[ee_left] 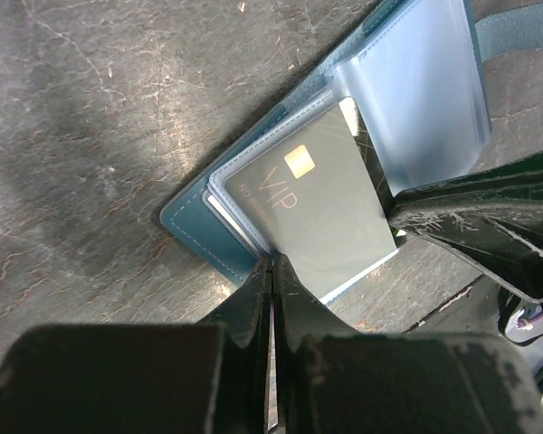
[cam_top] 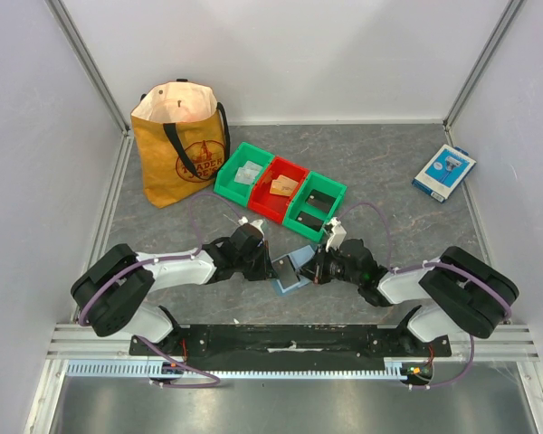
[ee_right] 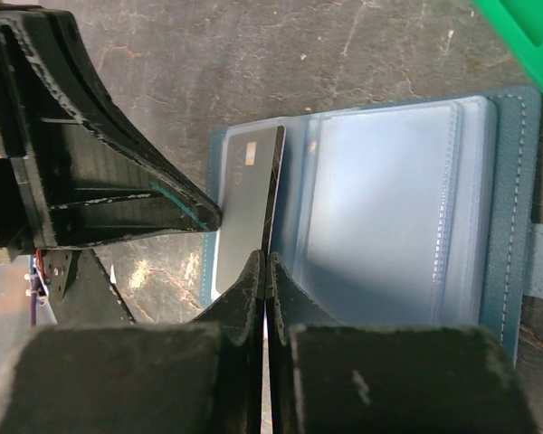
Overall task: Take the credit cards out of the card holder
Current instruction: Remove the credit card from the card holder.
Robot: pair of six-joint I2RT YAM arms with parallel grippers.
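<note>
Top external view: three open bins sit in a slanted row on the grey worktop (cam_top: 380, 194), touching side to side. The left green bin (cam_top: 235, 195) holds pale cards (cam_top: 247, 174). The red bin (cam_top: 270, 214) holds orange-tan cards (cam_top: 283, 185). The right green bin (cam_top: 335, 185) holds two dark flat pieces (cam_top: 319, 204) that I cannot identify. The card holder (cam_top: 291, 282) lies open on the worktop just on the near side of the bins, between the two arms, and most of it shows from above. Left wrist view: the holder's dark blue cover is down and its clear sleeve pages are fanned up. A grey card (ee_left: 321, 203) marked "VIP", with a gold chip, sits in a clear sleeve, about in line with it. The left fingers (ee_left: 271, 289) are pressed fully together, with their seam at the card's lower corner and the stacked sleeve edges. I cannot tell whether anything is pinched between them. Right wrist view: the right fingers (ee_right: 265, 280) are also closed flat. The card's long edge runs straight into their seam, so they appear to grip that card. One left finger's tip touches the card's opposite edge. A green bin corner shows at the top right of this view. Surroundings: a yellow tote bag (cam_top: 181, 145) stands at far left, near the left green bin. A blue-and-white box (cam_top: 443, 172) lies at far right, well apart from the rest.
</note>
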